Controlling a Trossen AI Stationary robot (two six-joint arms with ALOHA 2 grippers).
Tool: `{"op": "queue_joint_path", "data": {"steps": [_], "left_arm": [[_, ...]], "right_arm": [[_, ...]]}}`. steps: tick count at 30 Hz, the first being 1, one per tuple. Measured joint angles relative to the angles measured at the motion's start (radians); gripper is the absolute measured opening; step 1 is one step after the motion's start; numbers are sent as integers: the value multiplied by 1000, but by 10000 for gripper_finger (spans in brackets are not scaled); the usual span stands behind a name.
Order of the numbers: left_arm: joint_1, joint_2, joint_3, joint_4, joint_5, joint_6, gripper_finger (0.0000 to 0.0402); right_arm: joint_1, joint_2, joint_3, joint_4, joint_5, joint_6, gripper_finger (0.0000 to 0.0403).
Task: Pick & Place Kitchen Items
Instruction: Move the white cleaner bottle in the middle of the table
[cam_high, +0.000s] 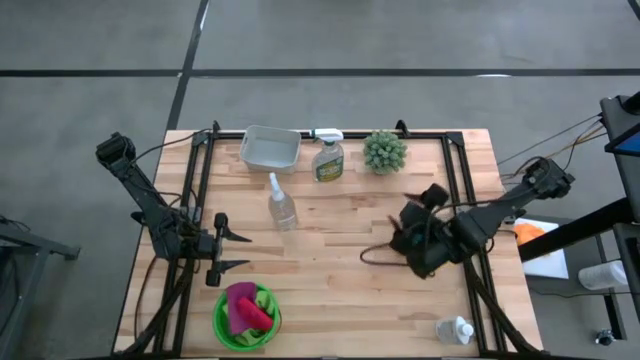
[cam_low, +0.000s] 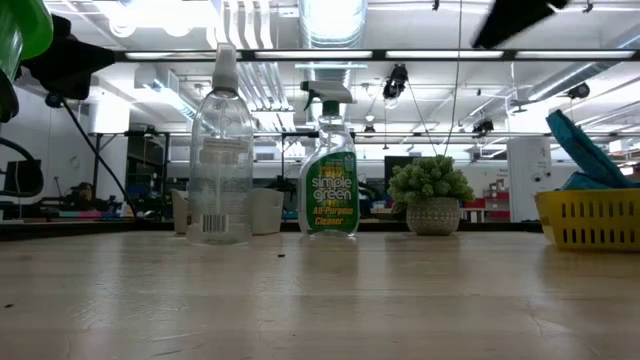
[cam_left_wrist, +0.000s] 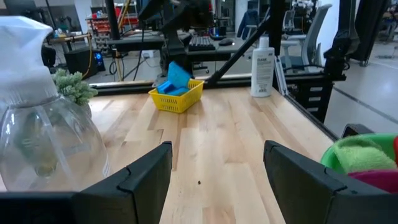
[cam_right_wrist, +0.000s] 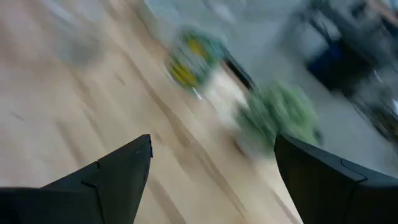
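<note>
Beyond the left tool (cam_left_wrist: 214, 180), a yellow basket (cam_left_wrist: 177, 98) shows.

On the tabletop (cam_high: 330, 270), a tray (cam_high: 270, 148) sits near the far edge toward the left corner, with the Simple Green spray bottle (cam_high: 328, 158) just right of it and the potted plant (cam_high: 384, 152) right of that bottle. A clear spray bottle (cam_high: 281, 203) stands nearer the middle, in front of the tray. A bowl (cam_high: 222, 330) holding cloths (cam_high: 246, 308) rests at the near left corner. A small bottle (cam_high: 455, 329) stands at the near right corner. The left gripper (cam_high: 236, 250) hovers left of centre, between the clear spray bottle and the bowl; the right gripper (cam_high: 398, 238) hangs right of centre.
</note>
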Motion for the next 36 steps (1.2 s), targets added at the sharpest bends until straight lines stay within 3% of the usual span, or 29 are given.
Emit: {"op": "queue_joint_path", "data": {"steps": [4, 8, 11, 14, 17, 21, 28, 32, 36], "left_arm": [[0, 0, 0, 37, 3, 20, 254], [0, 0, 0, 119, 7, 48, 254], [0, 0, 0, 185, 37, 92, 254], [0, 0, 0, 244, 78, 133, 254], [0, 0, 0, 266, 94, 156, 254], [0, 0, 0, 258, 93, 158, 254], [0, 0, 0, 219, 90, 151, 254], [0, 0, 0, 216, 90, 149, 254], [0, 0, 0, 213, 90, 148, 254]], "right_arm": [[52, 9, -10, 398, 57, -292, 334], [101, 55, -63, 948, 41, -703, 334], [126, 109, -122, 1376, -73, -995, 334], [127, 183, -174, 1739, -239, -1172, 334], [126, 251, -189, 1891, -337, -1230, 334], [138, 277, -169, 1772, -251, -1170, 334], [178, 226, -27, 1179, -182, -757, 334], [196, 236, 125, 699, -253, -413, 334], [219, 285, 302, 273, -424, -113, 334]]}}
